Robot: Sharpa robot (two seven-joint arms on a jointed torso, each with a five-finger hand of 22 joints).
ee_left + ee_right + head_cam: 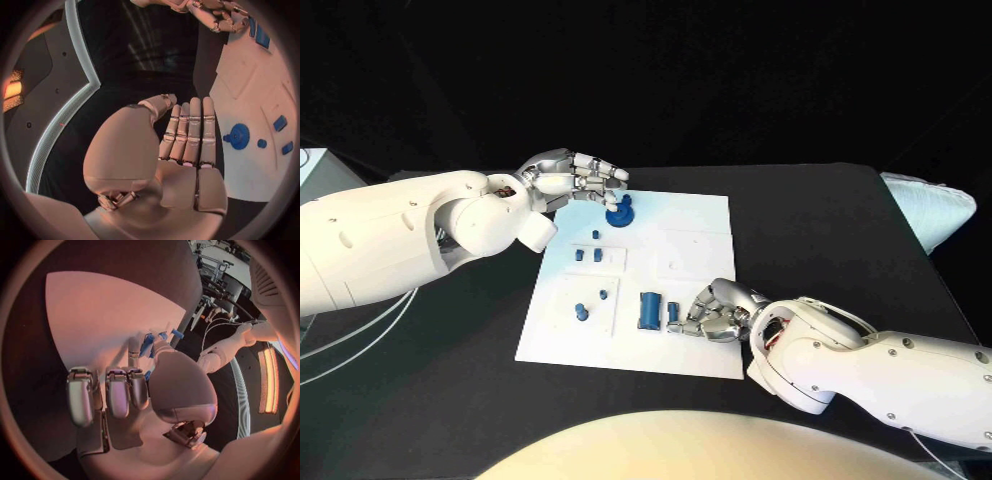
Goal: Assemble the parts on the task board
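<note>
Black table (848, 230); left wrist view shows blue gear (239, 136) untouched.

The left hand (574, 177) is held with fingers straight and together, nothing grasped. The right hand (715, 311) is kept low, its fingers curled inward; whether anything is pinched cannot be told.

Stock on view:
- One black table (848, 230) is carrying the lot.
- One white rectangular task board (697, 335) is lying on it.
- One round blue toothed gear (617, 212) is sitting on the board.
- One long blue rectangular block (649, 309) is lying there.
- One slimmer blue bar (674, 312) is lying beside the block.
- Five small blue pegs (599, 254) are showing, as far as can be told.
- Two silver many-fingered hands are reaching in: left hand (574, 175) and right hand (718, 310).
</note>
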